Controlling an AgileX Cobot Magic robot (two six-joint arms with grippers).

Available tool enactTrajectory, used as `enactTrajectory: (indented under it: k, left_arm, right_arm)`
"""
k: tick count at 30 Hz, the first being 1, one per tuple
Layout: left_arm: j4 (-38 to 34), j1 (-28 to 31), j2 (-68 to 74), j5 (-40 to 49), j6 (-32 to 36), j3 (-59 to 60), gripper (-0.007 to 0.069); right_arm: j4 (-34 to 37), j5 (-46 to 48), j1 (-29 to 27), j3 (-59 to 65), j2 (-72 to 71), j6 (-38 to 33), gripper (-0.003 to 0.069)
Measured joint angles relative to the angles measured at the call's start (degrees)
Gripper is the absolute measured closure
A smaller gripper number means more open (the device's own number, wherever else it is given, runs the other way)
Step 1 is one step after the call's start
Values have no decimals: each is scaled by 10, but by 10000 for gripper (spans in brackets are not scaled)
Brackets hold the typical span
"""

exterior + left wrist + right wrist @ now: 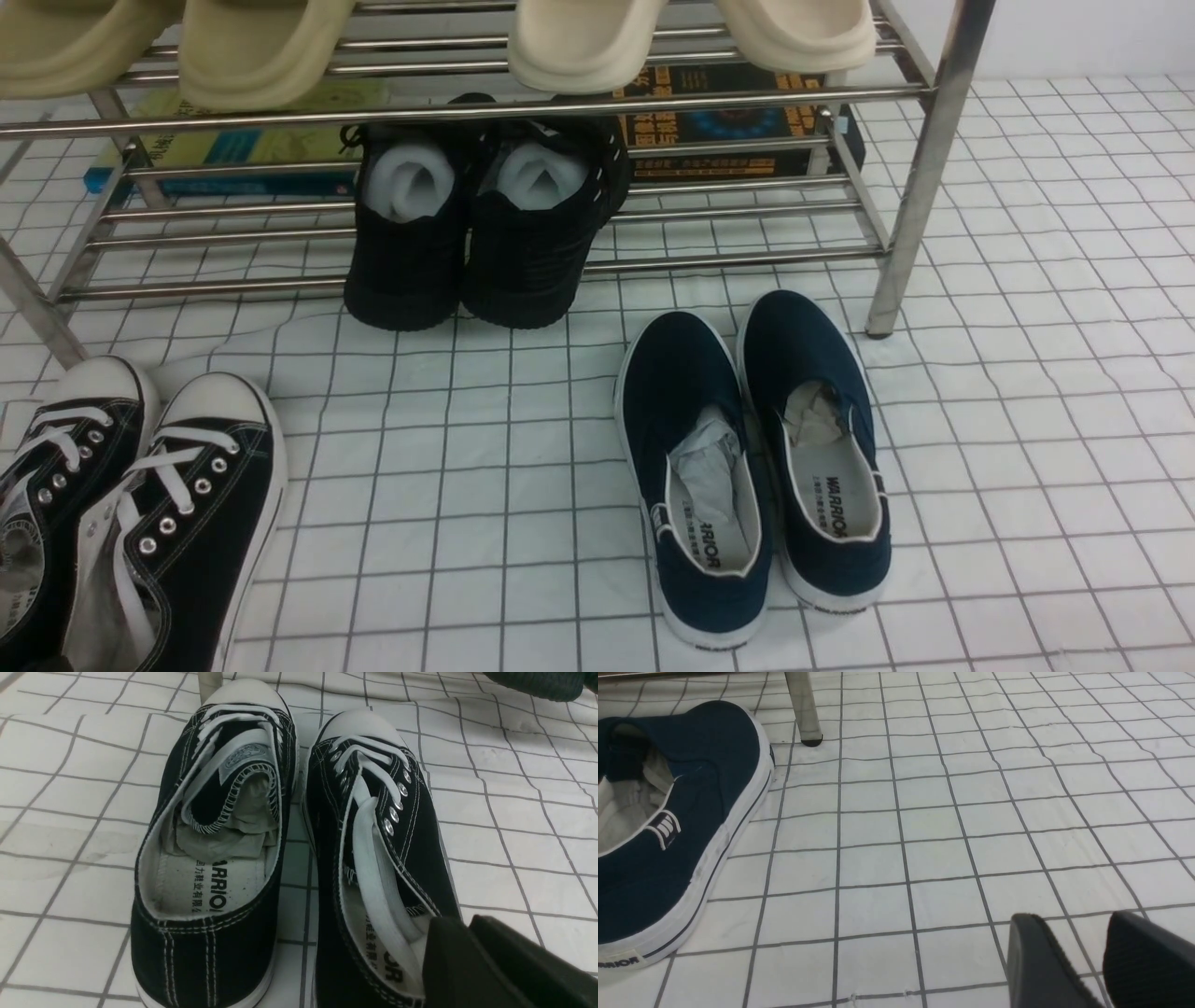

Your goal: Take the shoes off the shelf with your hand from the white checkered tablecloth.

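White checkered tablecloth (485,485) across whole scene, slightly wrinkled. Shelf (924,168) at far side, chrome bars and legs. Shoes (140,504) off shelf, on cloth just in front of its left leg, side by side, toes toward shelf. Left gripper (472,952) at heel of one sneaker, fingers close together with thin gap; grip on heel rim cannot be told. Right gripper (1083,961) low over bare cloth in front of shelf's right leg, jaws apart, holding nothing. Navy slip-ons (756,467) near that leg.
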Motion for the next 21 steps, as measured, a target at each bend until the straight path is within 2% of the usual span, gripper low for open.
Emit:
enactTrajectory:
  k: [21]
  left_arm:
    - [1, 0, 0, 0, 0, 0, 531]
  right_arm:
    - [0, 0, 0, 0, 0, 0, 420]
